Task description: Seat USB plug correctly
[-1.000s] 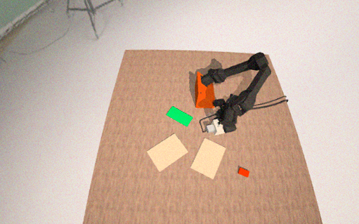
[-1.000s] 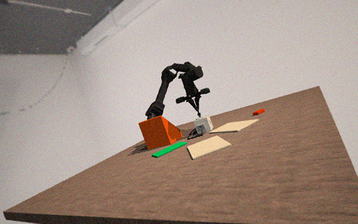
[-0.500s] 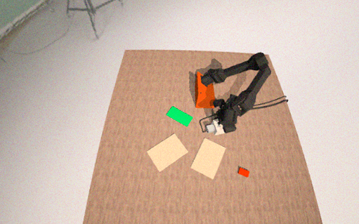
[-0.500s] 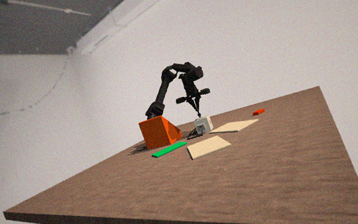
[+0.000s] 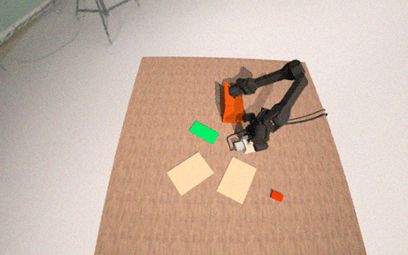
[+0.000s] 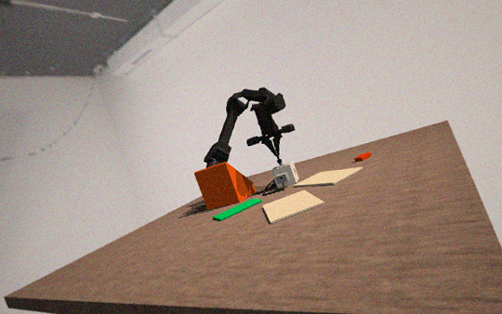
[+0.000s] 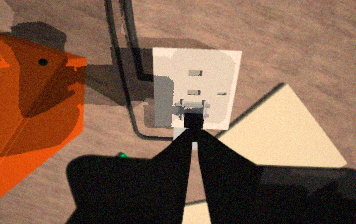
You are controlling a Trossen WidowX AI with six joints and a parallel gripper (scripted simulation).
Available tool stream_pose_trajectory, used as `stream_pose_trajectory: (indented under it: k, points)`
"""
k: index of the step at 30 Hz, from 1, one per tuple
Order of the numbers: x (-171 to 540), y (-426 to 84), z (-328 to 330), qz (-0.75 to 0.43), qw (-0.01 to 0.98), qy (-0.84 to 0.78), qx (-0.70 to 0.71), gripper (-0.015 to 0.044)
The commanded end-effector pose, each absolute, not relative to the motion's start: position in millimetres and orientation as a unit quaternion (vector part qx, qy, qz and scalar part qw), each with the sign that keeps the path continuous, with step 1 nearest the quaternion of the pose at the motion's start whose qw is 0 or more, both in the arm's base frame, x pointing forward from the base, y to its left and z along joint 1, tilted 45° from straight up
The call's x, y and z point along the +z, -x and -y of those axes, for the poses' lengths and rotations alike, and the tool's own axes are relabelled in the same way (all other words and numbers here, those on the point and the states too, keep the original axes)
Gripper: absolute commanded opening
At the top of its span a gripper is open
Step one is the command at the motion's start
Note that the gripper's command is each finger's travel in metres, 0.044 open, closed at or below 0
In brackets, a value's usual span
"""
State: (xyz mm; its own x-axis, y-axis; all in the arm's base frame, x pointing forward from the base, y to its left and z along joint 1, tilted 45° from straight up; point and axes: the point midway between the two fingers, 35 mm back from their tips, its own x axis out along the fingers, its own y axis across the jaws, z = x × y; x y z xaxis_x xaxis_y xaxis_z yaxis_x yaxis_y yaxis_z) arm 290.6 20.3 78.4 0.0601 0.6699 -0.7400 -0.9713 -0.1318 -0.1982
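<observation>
The white power cube (image 5: 250, 147) (image 6: 290, 170) (image 7: 215, 65) stands on the table, with slots visible in its top in the wrist view. My gripper (image 6: 279, 160) (image 7: 194, 134) points down at the cube's top and is shut on the USB plug (image 7: 193, 106). The plug shows as a small grey piece at the fingertips, near one edge of the top. The fingers hide much of it; its depth in the socket and which way round it is cannot be told. In the top view the arm hides the fingertips.
A grey plug block (image 5: 238, 146) (image 6: 282, 179) sits at the cube's side. Black cable (image 5: 228, 141) (image 7: 131, 107) loops beside it. Nearby are an orange wedge-like block (image 5: 232, 106) (image 6: 220, 185) (image 7: 30, 120), a green slab (image 5: 204, 132) (image 6: 238, 209) and two cream boards (image 5: 190, 173) (image 5: 236, 180). A small red block (image 5: 277, 196) (image 6: 363, 156) lies farther off.
</observation>
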Motion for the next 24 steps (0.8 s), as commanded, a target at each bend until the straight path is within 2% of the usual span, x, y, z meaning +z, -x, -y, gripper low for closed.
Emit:
stream_pose_trajectory:
  k: [1,24]
  points:
    - [78.3,-290.7,-20.1,-0.205,0.626,0.372,0.653,0.0000]
    - [76.3,-290.9,-22.1,-0.205,0.627,0.372,0.653,0.0000]
